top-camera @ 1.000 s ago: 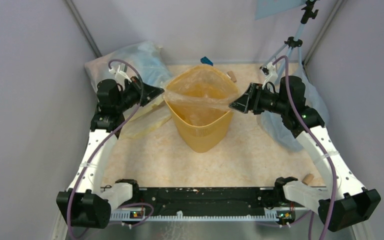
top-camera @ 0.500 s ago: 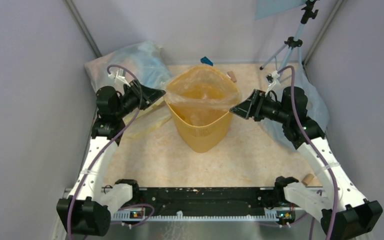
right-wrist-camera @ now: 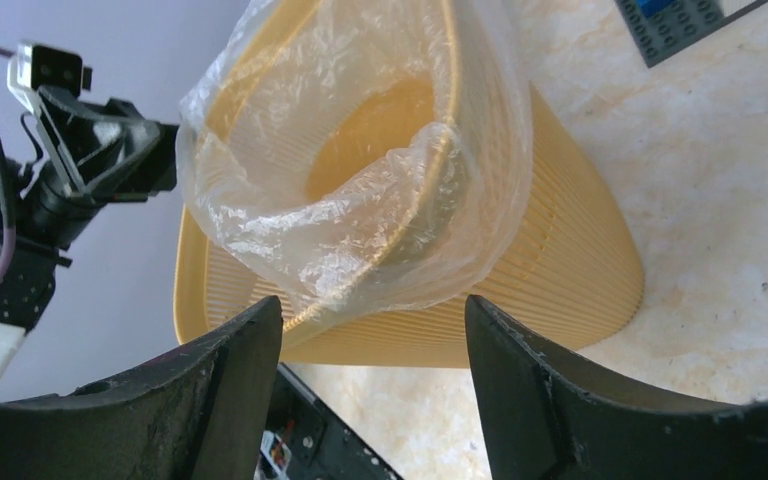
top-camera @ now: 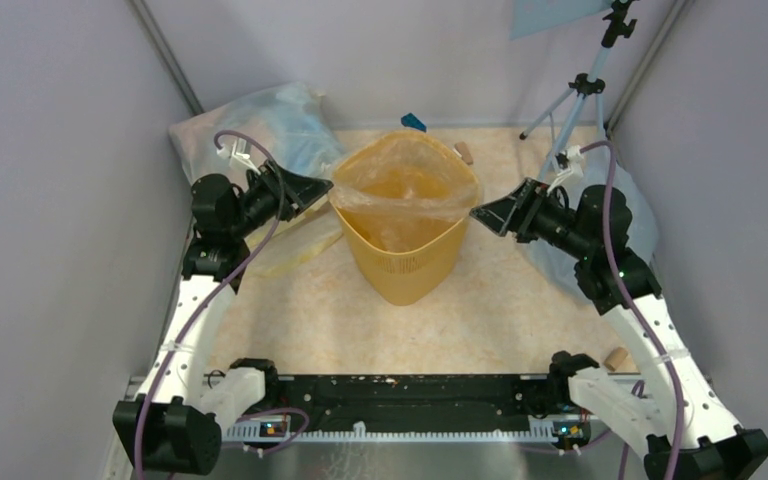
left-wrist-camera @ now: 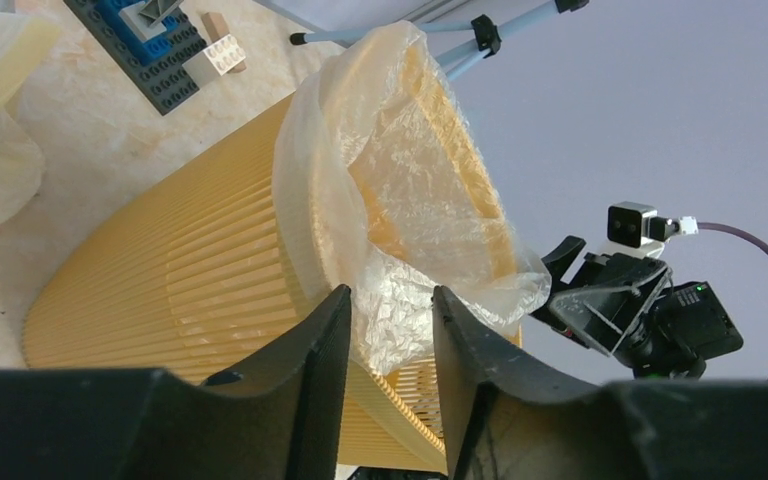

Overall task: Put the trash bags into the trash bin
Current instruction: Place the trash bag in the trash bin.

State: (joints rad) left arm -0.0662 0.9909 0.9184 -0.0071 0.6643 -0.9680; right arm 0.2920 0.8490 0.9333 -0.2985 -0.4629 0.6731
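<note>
The yellow trash bin [top-camera: 402, 250] stands mid-table with a clear trash bag [top-camera: 406, 180] draped in it and folded over its rim. My left gripper [top-camera: 324, 188] is at the bin's left rim. In the left wrist view its jaws [left-wrist-camera: 390, 312] stand apart, open, with a loose fold of the bag [left-wrist-camera: 400, 200] lying in the gap over the bin wall [left-wrist-camera: 160, 290]. My right gripper [top-camera: 478, 212] hovers just off the right rim. Its fingers [right-wrist-camera: 372, 305] are wide open and empty, with the bag [right-wrist-camera: 360, 180] and bin [right-wrist-camera: 540, 300] just beyond the tips.
Big bluish sacks lie at the back left [top-camera: 270, 115] and under the right arm [top-camera: 632, 205]. A yellowish film bag [top-camera: 295, 245] lies left of the bin. A tripod [top-camera: 582, 90], a blue block [top-camera: 415, 122] and small wooden pieces [top-camera: 464, 153] are near the back wall.
My left gripper's jaws have opened and let go of the bag's edge. The band of film still stretches across the bin. The right arm has drawn back to the right.
</note>
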